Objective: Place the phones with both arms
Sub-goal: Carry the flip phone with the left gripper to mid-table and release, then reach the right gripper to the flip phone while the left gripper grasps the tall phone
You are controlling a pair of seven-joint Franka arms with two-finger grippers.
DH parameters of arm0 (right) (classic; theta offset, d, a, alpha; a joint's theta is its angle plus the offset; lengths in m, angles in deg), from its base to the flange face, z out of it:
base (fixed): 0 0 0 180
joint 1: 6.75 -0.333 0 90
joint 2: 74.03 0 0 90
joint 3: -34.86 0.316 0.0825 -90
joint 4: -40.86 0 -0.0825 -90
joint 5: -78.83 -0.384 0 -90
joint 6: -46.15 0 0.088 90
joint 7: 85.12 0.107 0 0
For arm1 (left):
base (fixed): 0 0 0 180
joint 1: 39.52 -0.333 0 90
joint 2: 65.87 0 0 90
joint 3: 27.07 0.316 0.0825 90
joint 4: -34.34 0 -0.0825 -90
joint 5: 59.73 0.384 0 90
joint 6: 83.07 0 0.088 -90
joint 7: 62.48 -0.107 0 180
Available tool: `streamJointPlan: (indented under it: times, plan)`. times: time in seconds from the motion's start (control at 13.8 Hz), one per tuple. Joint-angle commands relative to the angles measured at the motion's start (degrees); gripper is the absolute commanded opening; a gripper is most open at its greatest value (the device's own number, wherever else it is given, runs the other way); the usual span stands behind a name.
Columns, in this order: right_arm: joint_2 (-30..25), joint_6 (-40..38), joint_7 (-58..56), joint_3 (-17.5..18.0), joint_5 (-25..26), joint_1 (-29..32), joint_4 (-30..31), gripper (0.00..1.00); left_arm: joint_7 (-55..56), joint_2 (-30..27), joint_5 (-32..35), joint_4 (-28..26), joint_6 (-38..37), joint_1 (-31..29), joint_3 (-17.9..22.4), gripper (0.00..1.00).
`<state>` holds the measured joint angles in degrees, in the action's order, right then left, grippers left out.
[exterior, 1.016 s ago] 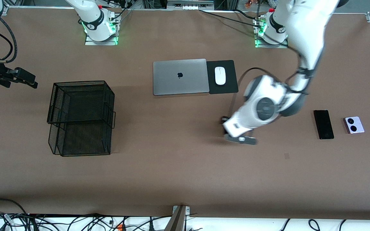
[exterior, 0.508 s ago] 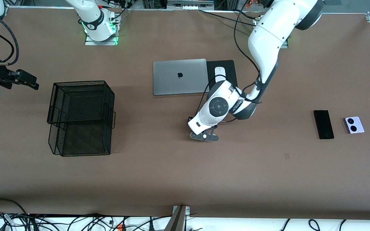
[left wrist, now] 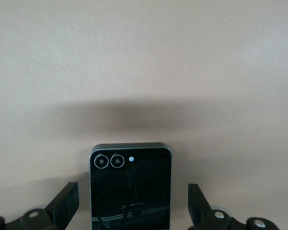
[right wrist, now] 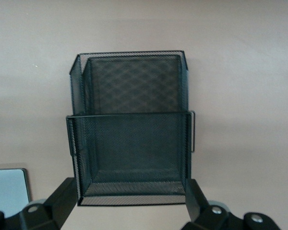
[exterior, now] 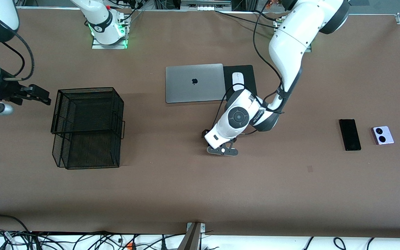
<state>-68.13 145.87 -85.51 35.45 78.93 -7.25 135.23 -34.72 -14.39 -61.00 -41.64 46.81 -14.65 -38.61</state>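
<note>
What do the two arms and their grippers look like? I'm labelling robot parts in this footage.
Both arms are glossy white jointed tubes with dark grey round joint caps, black cables looping alongside, and green lights at the bases. The left gripper has black fingers on a grey bar under a white hand. The right gripper is black, on a silver wrist.

Three phones — black flip phone (left wrist: 130, 184), black slab phone (exterior: 349, 134), lilac-white flip phone (exterior: 382, 135) — plus one laptop (exterior: 193, 83), one mouse (exterior: 237, 77), one mesh basket (exterior: 87, 127).
</note>
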Motion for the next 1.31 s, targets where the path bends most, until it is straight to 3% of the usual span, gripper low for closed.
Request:
streamJointPlan:
  times: [0.0,0.29,0.58,0.65,0.94,1.23]
  plan:
    - [1.1,2.2,0.3,-0.1,-0.9,-1.8,0.4,1.0,-0.4,-6.5,-1.4,-0.3,-9.0,-3.3,-0.1,1.0]
    - [3.2,5.8,7.6,-0.1,-0.5,-7.3,0.3,1.0,-0.5,-12.9,0.3,0.0,-33.0,-12.1,1.0,1.0]
    - [7.7,11.1,20.0,-0.2,0.0,-15.9,-1.5,1.0,-1.3,-14.6,13.7,-0.3,-42.5,-21.1,1.4,1.0]
    - [10.1,11.5,24.6,-0.2,0.0,-18.8,-3.5,1.0,-3.8,-14.5,16.6,-0.9,-42.8,-24.0,1.4,1.0]
    - [22.5,11.5,45.0,-0.2,3.4,-29.1,-16.6,1.0,-18.2,-14.0,17.4,-2.4,-40.2,-35.6,1.4,1.0]
    - [34.7,14.4,60.7,-0.7,5.6,-38.5,-29.0,1.0,-22.9,-14.9,17.5,-12.6,-26.6,-43.4,1.4,1.0]
